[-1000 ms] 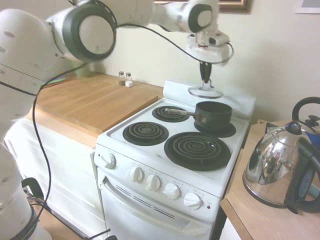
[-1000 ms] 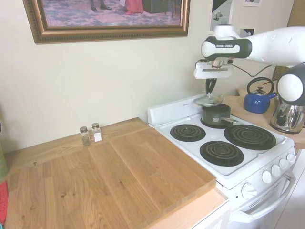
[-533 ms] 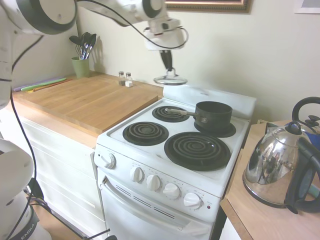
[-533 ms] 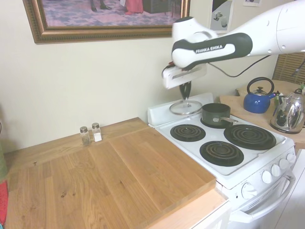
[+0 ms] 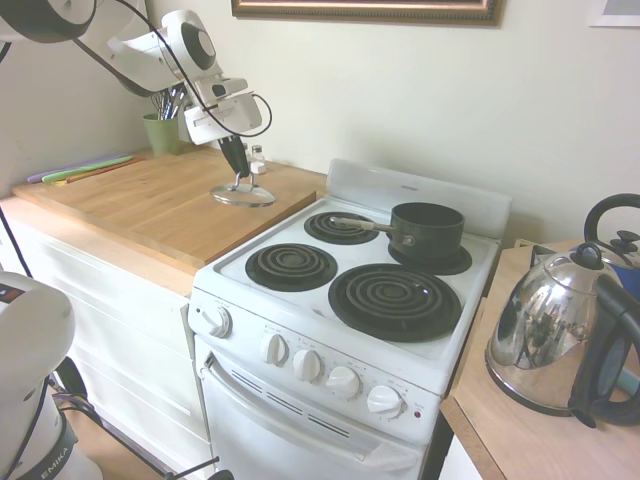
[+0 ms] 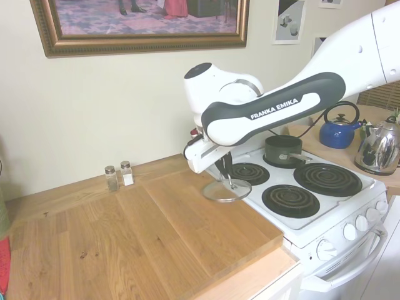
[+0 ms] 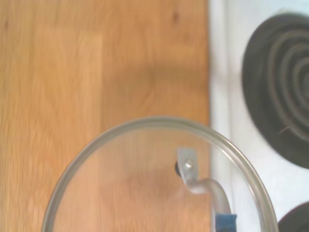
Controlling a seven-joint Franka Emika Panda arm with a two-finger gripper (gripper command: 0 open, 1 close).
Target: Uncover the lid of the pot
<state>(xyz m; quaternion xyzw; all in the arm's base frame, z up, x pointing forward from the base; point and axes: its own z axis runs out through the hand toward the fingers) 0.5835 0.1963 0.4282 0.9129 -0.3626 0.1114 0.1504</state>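
The first exterior view shows the jaws of the gripper clamped on the one lid, above the wooden tabletop beside the stove, whose back burner carries one uncovered pot; the second adds two shakers; the wrist view shows the lid's rim.

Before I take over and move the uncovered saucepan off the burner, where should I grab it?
By its long straight handle, not the bowl. The saucepan stands upright on the back burner with the handle pointing sideways over the neighbouring back coil, so come from above that coil and close across the handle. The gripper is shut on the lid over the wooden counter.
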